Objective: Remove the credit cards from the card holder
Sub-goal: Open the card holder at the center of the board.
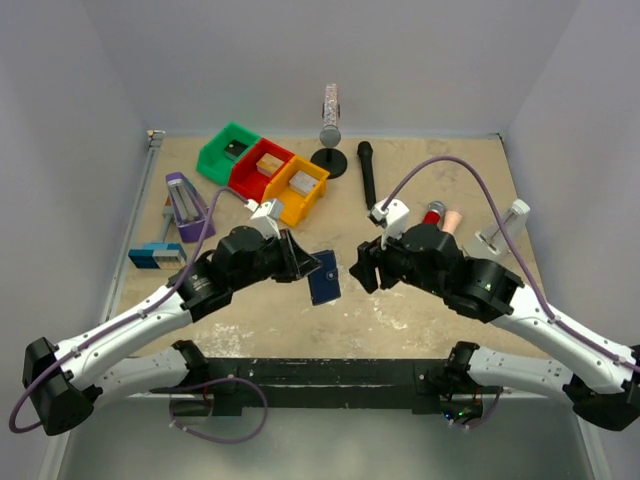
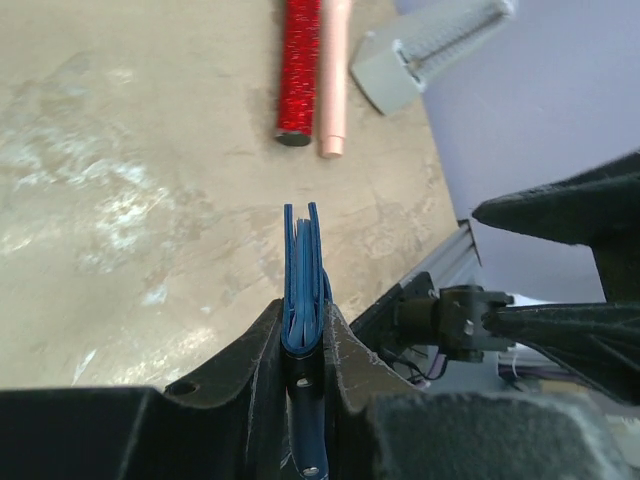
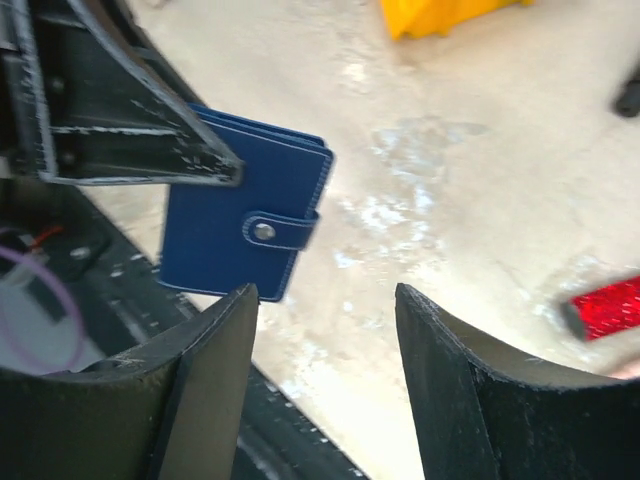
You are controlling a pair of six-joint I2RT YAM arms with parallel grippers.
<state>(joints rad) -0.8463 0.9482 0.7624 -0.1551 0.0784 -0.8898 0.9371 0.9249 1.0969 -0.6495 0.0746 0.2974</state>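
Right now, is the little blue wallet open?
No, the wallet is folded shut with its snap tab buttoned across the edge, held off the table by the left pincer.

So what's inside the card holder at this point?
The card holder, snapped shut in the left gripper, shows only blue leaf edges in the left wrist view. Any cards inside are covered.

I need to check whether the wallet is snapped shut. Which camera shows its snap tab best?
The right wrist view: the snap tab faces it, apparently fastened over the wallet edge. The top view shows the wallet small, tab unclear; the left wrist view shows it edge-on in the left pincer.
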